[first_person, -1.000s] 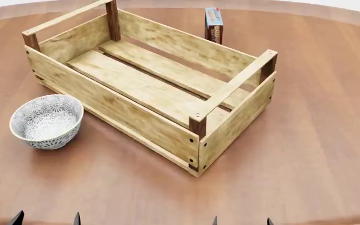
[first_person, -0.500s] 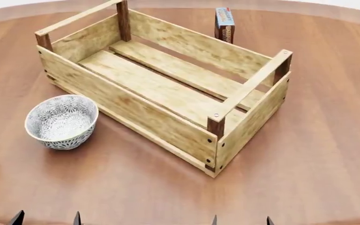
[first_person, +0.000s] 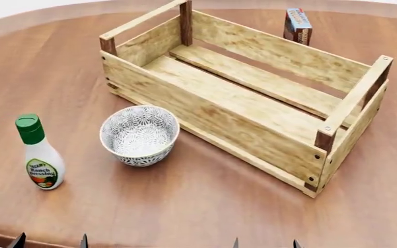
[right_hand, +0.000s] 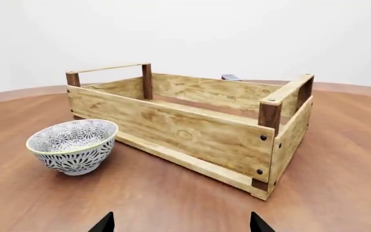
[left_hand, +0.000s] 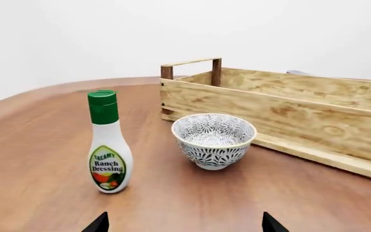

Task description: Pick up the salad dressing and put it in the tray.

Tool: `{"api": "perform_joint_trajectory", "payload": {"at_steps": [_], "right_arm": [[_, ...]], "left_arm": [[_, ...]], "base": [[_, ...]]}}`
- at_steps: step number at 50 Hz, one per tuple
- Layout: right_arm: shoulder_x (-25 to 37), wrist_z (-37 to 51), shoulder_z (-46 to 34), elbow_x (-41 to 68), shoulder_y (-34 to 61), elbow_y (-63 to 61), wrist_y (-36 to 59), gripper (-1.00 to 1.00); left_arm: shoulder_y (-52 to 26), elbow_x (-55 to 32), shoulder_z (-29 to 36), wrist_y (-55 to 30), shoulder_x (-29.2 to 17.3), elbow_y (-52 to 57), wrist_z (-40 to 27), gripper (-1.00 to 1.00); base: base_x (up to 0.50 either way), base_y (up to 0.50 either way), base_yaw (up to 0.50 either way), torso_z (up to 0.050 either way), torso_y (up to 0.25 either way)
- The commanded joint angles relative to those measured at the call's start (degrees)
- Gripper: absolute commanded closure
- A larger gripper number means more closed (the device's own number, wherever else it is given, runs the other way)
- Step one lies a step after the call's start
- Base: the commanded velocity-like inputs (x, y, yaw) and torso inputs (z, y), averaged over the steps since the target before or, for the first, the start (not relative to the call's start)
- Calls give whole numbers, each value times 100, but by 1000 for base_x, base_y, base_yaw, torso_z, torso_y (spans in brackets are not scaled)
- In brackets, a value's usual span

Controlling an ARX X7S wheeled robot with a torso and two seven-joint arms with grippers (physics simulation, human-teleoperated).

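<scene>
White plastic ranch dressing bottle with green cap [left_hand: 108, 145] stands upright on the tabletop [first_person: 205, 206], ahead and slightly left of the left gripper [left_hand: 184, 223], jaws apart, nearer arm; light-wood slatted tray [first_person: 268, 111] empty.

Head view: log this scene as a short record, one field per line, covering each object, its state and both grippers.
dressing: white plastic bottle with green cap, upright on the table, near the left edge
bowl: white grey-patterned bowl, empty, between bottle and crate
tray: light-wood slatted crate, empty
carton: small blue-and-red box, upright behind the crate
table: round brown wooden table
left gripper: open, holding nothing
right gripper: open, holding nothing
</scene>
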Motion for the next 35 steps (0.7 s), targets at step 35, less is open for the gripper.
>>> {"api": "perform_joint_trajectory", "payload": {"at_steps": [35], "right_arm": [[471, 751, -74, 33, -56, -2984, 1852, -100]], "left_arm": [[-59, -846, -74, -1510, -636, 2582, -315, -100]], "base": [[195, 125, 0, 0, 0]]}}
